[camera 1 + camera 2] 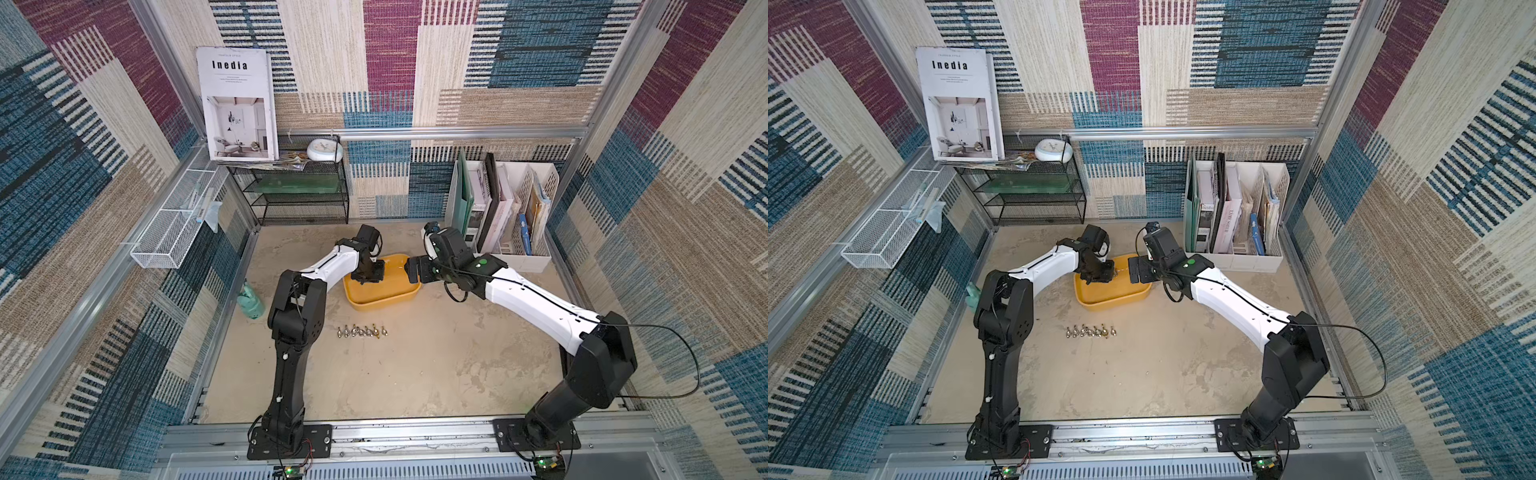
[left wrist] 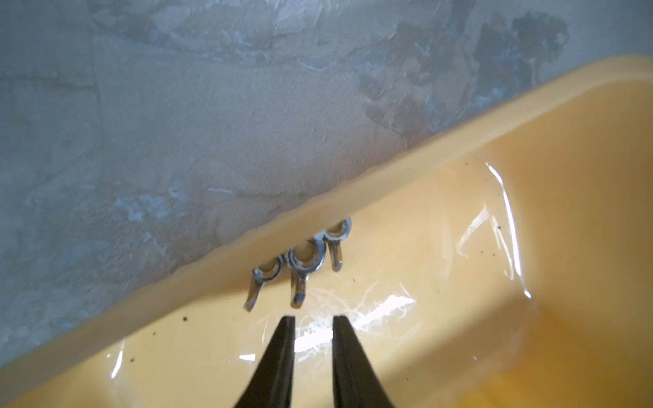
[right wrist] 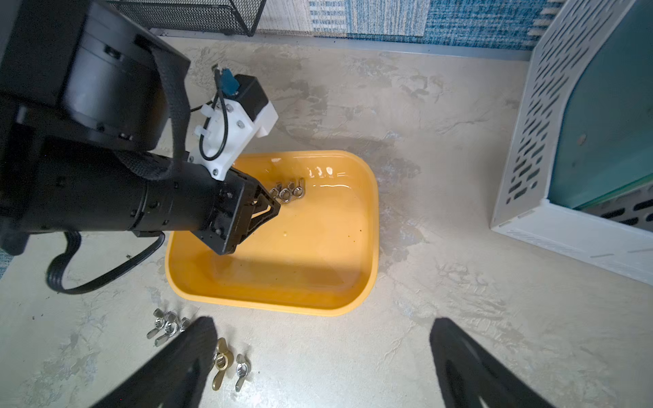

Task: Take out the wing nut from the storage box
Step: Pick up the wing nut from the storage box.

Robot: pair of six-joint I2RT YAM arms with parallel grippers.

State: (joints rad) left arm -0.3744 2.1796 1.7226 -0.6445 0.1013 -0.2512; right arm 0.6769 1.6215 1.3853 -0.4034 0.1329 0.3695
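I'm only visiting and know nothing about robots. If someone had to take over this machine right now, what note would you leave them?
Left tool: slightly open and empty, down inside the yellow tub, pointing at three wing nuts bunched against its wall.
Right tool: wide open and empty, held up near the tub's edge.
Done: a row of wing nuts already lies on the table in front of the tub.
Left: grab one of the three, lift it out and set it by the row. The other two probably come next.
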